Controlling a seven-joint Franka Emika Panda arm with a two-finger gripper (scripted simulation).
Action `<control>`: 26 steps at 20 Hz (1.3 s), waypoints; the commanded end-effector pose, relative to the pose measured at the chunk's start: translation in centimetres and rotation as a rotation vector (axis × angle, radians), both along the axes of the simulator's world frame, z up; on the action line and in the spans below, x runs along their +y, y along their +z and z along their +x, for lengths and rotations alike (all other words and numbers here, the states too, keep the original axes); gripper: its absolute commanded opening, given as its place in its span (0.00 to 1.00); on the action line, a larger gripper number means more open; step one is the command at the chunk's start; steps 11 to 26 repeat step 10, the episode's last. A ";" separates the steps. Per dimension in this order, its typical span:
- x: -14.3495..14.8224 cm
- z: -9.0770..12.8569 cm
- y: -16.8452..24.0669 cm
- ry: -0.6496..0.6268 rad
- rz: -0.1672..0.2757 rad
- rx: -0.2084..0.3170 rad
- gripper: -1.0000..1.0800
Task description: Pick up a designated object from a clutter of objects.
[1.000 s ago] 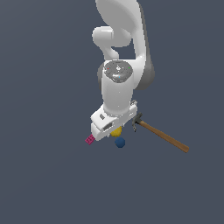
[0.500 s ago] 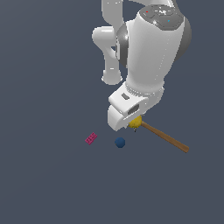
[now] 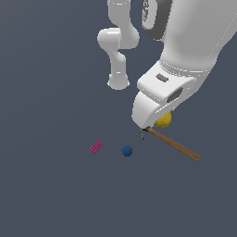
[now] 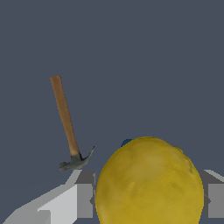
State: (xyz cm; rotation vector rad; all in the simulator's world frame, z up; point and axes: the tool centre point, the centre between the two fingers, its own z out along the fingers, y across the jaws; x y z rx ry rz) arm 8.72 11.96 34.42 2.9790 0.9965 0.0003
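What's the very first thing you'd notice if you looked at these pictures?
The big white robot arm fills the exterior view's upper right, with its gripper clamped on the yellow ball, which bulges huge in the wrist view. Just below it lies the wooden-handled hammer. The dark blue ball and the pink studded brick sit apart, toward the exterior view's left.

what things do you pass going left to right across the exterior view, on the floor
pink studded brick → dark blue ball → hammer. The yellow ball sits under the arm, above the hammer's span, so its place in the order is unclear.
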 end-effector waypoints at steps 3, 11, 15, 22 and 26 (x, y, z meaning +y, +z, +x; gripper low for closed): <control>0.9 0.4 1.6 -0.001 0.000 0.000 0.00; 1.4 0.6 2.4 -0.001 0.000 0.000 0.00; 1.4 0.6 2.4 -0.001 0.000 0.000 0.00; 1.4 0.6 2.4 -0.001 0.000 0.000 0.00; 1.4 0.6 2.4 -0.001 0.000 0.000 0.00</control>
